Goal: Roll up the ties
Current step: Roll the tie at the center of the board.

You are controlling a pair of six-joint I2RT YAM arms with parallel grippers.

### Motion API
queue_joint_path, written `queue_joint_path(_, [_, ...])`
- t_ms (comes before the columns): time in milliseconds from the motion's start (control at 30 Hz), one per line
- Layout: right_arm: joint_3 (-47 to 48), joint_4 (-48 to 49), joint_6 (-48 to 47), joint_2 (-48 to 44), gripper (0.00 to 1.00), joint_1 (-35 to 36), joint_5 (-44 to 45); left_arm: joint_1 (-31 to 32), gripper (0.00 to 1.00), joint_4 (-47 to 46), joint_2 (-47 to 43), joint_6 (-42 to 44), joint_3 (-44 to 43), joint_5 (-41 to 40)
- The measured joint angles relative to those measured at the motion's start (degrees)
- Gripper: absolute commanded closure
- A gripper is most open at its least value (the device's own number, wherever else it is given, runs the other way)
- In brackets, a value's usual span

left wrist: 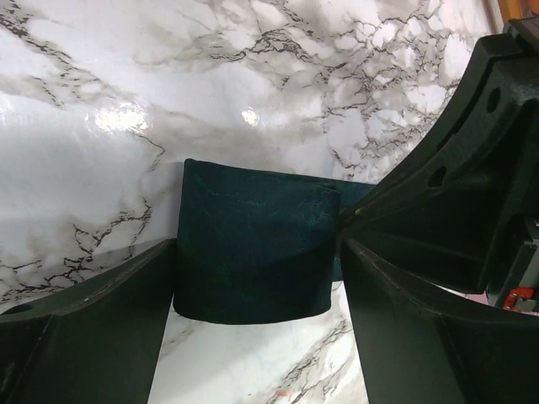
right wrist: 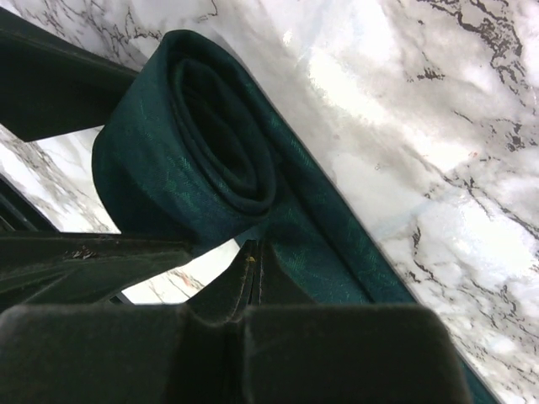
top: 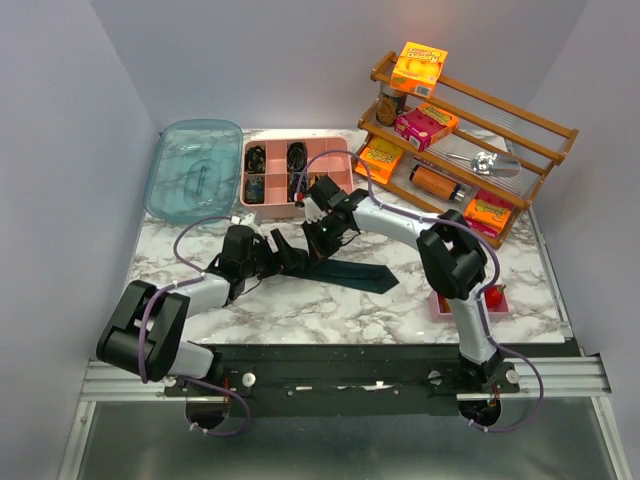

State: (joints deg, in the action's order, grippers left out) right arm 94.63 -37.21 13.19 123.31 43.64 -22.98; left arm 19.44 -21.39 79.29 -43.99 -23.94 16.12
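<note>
Long narrow dark teal fabric necktie (top: 352,272) lies mid-desk on white marble-pattern desk (top: 300,310), partly rolled. Coil end sits to the left. Flat stretch runs right to the wide pointed end, w/ the tip toward the right arm's base.

Left pincer (top: 272,256) is clenched on the coil. In left wrist view, fingers (left wrist: 93,337) press both sides of the roll (left wrist: 253,252).

Right pincer (top: 322,238) is just beside the coil. In right wrist view its jaws are pressed together (right wrist: 253,263) at the flat band next to the roll (right wrist: 194,143); can't tell if fabric is pinched.

Pink plastic compartment tray (top: 335,165) w/ small dark coils (top: 297,157) is at the far edge, clear blue-green plastic lid (top: 195,170) beside it on the left, brown wooden rack (top: 470,140) at far right.
</note>
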Motion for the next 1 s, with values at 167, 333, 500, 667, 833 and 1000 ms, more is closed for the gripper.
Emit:
queue_joint_path(167, [0.13, -0.44, 0.02, -1.51, 0.99, 0.0, -0.5, -0.02, 0.08, 1.79, -1.42, 0.5, 0.0, -0.57])
queue_joint_path(333, [3.13, -0.5, 0.24, -2.27, 0.99, 0.0, -2.03, -1.44, 0.07, 4.33, -5.62, 0.74, 0.0, -1.05])
queue_joint_path(500, [5.46, -0.61, 0.28, -2.23, 0.99, 0.02, -2.49, -3.82, 0.07, 5.49, -6.43, 0.74, 0.0, -0.96])
queue_joint_path(667, [8.17, -1.03, 0.26, -0.79, 0.99, 0.0, -2.4, -5.51, 0.07, 5.57, -6.43, 0.68, 0.0, -0.17])
queue_joint_path(833, [8.35, -1.62, 0.26, 0.28, 0.99, 0.0, -2.4, -6.49, 0.09, 3.91, -5.46, 0.39, 0.09, 1.25])
queue_joint_path(1000, [7.58, -1.36, 0.26, 0.35, 0.99, 0.02, -2.4, -6.69, 0.11, 0.2, -2.69, -0.92, 1.66, 3.04])
